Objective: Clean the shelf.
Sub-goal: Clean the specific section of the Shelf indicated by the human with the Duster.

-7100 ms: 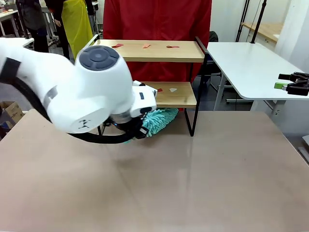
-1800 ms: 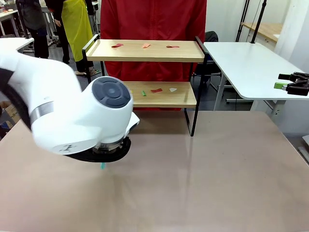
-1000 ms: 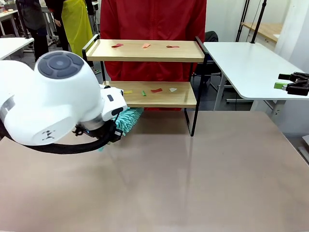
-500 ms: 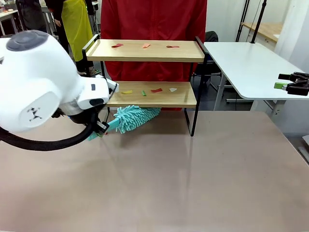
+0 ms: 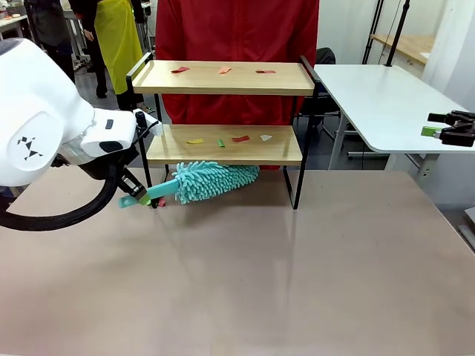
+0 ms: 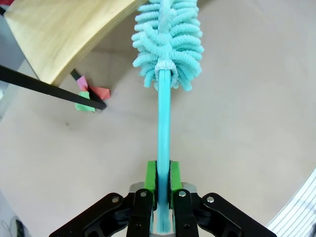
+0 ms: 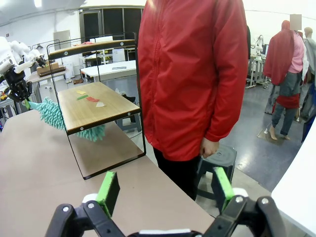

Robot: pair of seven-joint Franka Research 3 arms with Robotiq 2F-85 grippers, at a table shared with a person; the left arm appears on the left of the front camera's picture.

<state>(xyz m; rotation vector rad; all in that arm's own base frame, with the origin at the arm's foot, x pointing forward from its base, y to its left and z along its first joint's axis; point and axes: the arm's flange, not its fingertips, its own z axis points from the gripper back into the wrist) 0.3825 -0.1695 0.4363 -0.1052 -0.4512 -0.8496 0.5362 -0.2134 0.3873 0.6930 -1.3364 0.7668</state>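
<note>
Front view: the shelf (image 5: 223,148) stands at the tabletop's (image 5: 297,259) far edge, with the teal duster (image 5: 215,180) under its lower board. Left wrist view: left jaws clamped on the duster (its handle). Right wrist view: right jaws stand apart.

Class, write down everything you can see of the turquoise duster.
The duster has a fluffy turquoise head of soft noodle-like strands on a flat, straight plastic handle of the same colour. The left gripper is shut on the handle's end. The duster lies almost level, head tucked beneath the lower board of the shelf, low over the table.
</note>
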